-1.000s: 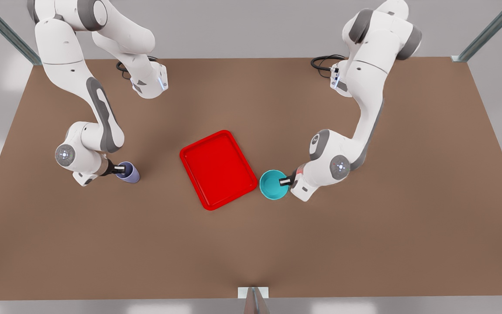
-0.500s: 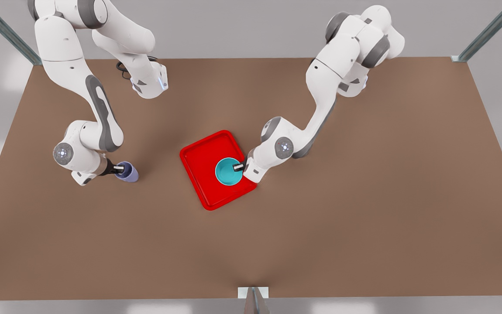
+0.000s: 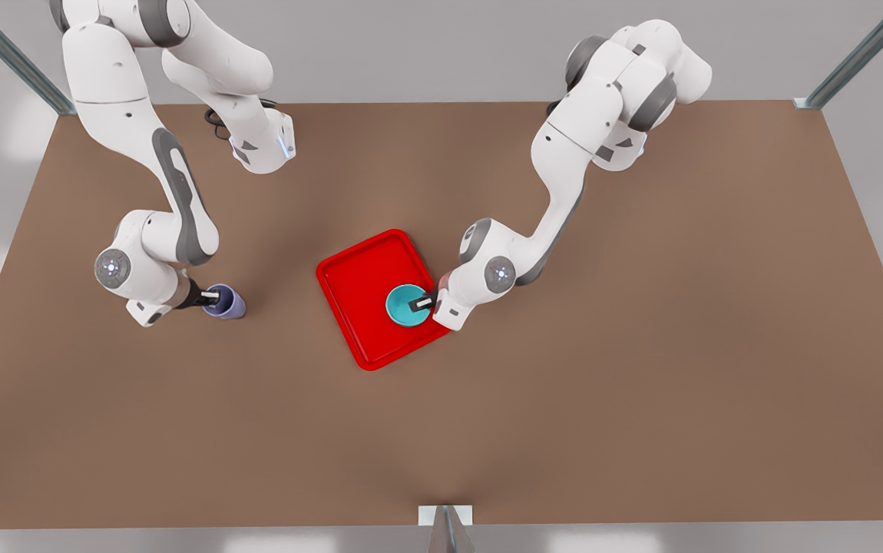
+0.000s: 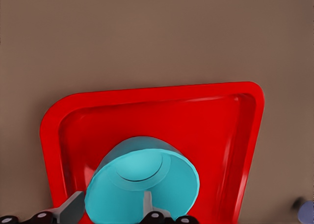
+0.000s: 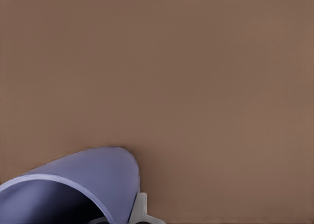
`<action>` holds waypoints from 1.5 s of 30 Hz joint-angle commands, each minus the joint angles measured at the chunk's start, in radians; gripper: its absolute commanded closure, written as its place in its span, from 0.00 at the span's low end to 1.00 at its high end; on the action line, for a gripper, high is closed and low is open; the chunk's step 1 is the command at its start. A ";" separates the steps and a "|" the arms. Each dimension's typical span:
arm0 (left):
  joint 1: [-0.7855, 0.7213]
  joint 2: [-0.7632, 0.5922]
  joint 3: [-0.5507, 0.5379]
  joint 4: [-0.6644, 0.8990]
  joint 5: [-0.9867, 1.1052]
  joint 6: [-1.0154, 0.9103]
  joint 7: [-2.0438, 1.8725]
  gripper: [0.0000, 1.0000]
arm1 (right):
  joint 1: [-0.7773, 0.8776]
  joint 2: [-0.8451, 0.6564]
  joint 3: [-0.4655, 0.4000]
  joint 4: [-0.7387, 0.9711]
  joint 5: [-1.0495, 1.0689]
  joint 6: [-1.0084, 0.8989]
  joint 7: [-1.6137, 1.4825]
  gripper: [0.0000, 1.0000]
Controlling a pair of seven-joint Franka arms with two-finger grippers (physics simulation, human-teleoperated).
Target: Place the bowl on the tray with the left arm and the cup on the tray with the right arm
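Right now I see my left gripper (image 3: 420, 304) pinching the wall of the bowl (image 3: 406, 305), one finger inside and one outside. In the left wrist view the teal bowl (image 4: 142, 187) sits between the two grey fingers (image 4: 68, 210), over the red tray (image 4: 147, 111). In the front view the bowl is over the tray (image 3: 361, 284), in the part near the tray's right edge, about the middle of the picture. I cannot tell if the bowl touches the tray floor.

My right gripper (image 3: 207, 299) is at the left of the front view, closed on the rim of the cup (image 3: 226, 302). The purple cup (image 5: 73, 189) is over the bare brown table (image 3: 641, 369), well apart from the tray. I cannot tell if it rests on the table.
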 commanded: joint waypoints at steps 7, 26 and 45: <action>0.014 -0.162 0.468 0.100 0.244 -0.595 0.467 0.00 | 0.018 -0.067 0.053 0.008 -0.001 -0.005 -0.005 0.79; 0.483 -0.466 0.127 0.137 0.672 -0.808 0.805 0.00 | 0.073 -0.169 0.550 -0.150 0.085 0.100 0.397 0.79; 0.465 -0.480 0.114 0.137 0.669 -0.848 0.758 0.00 | 0.126 -0.111 0.570 -0.187 0.085 0.208 0.429 0.49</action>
